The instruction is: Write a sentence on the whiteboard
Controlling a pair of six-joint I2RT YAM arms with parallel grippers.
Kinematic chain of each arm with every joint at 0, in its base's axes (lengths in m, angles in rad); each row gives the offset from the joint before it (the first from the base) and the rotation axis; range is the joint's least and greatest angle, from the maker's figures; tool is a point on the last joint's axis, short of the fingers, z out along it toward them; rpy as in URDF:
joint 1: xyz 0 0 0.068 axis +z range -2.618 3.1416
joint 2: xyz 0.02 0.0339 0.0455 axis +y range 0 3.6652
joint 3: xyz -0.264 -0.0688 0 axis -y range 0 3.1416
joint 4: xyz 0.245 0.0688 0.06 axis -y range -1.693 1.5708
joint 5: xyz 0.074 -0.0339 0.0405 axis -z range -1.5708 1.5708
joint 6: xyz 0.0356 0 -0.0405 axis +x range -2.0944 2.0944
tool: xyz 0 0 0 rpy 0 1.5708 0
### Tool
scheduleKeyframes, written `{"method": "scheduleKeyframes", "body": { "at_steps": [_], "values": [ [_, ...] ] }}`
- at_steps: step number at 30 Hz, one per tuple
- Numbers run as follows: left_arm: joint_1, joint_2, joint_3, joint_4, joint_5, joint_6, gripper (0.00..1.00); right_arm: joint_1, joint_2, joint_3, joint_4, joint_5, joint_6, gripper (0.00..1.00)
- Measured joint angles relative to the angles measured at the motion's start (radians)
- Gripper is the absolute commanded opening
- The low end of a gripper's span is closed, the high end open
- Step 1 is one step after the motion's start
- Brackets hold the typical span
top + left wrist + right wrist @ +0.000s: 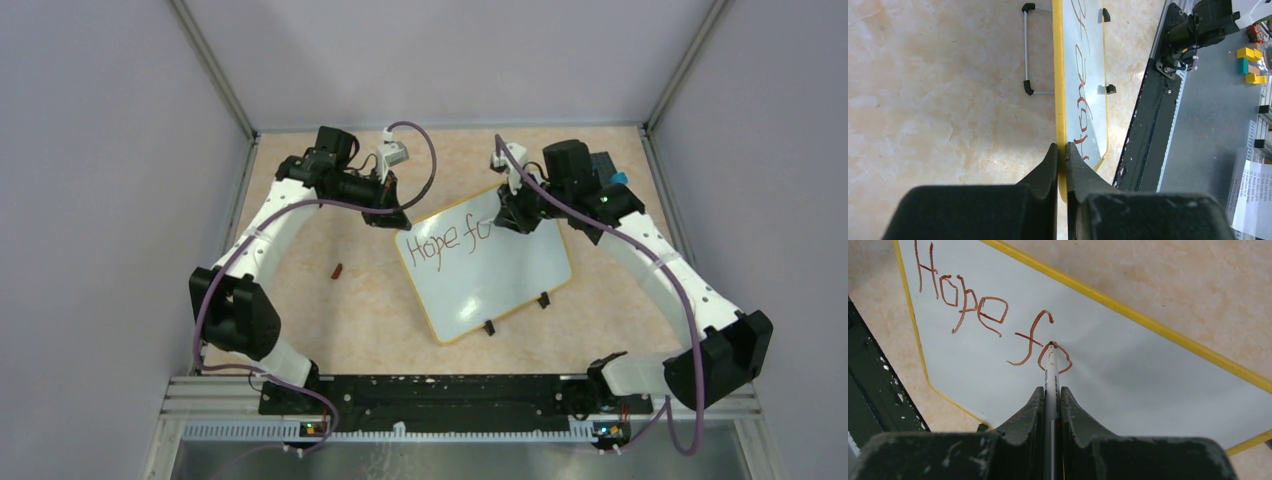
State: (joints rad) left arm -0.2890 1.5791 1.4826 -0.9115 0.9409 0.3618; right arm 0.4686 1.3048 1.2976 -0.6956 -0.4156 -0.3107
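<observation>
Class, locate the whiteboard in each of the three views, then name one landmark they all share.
Top external: the whiteboard is centre-right, turned at an angle.
Left wrist: it is seen edge-on, a narrow strip from top centre down to the left end effector, which is shut on its yellow rim.
Right wrist: it fills most of the picture, under the pen.
Shared landmark: the red writing shows in all three.

The table (350,320) has a pale beige, marbled top. The whiteboard (500,280) rests on it askew. One corner is at the left gripper (392,216), and its white face spreads beneath the right gripper (505,218) and toward the arm bases, with two black feet (490,328) along that near edge. A small reddish-brown piece (337,270) lies on the near, outer side of the left gripper, apart from the board.
</observation>
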Motion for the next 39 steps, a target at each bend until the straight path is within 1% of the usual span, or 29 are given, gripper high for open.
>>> {"method": "scheduleKeyframes", "body": {
  "at_steps": [4,11,25,39],
  "values": [
    [0.0,0.0,0.0,0.0,0.001,0.0,0.0,-0.014,-0.001,0.0,-0.002,-0.003,-0.003,0.0],
    [0.0,0.0,-0.002,0.003,0.004,0.0,0.0,-0.106,-0.023,0.0,-0.015,-0.021,-0.02,0.0],
    [0.0,-0.005,-0.006,0.005,0.004,0.0,0.0,-0.106,-0.015,0.0,-0.018,-0.043,-0.034,0.0],
    [0.0,-0.005,-0.008,0.011,0.002,0.001,0.0,-0.107,-0.024,-0.019,-0.02,-0.021,-0.056,0.0]
  ]
}}
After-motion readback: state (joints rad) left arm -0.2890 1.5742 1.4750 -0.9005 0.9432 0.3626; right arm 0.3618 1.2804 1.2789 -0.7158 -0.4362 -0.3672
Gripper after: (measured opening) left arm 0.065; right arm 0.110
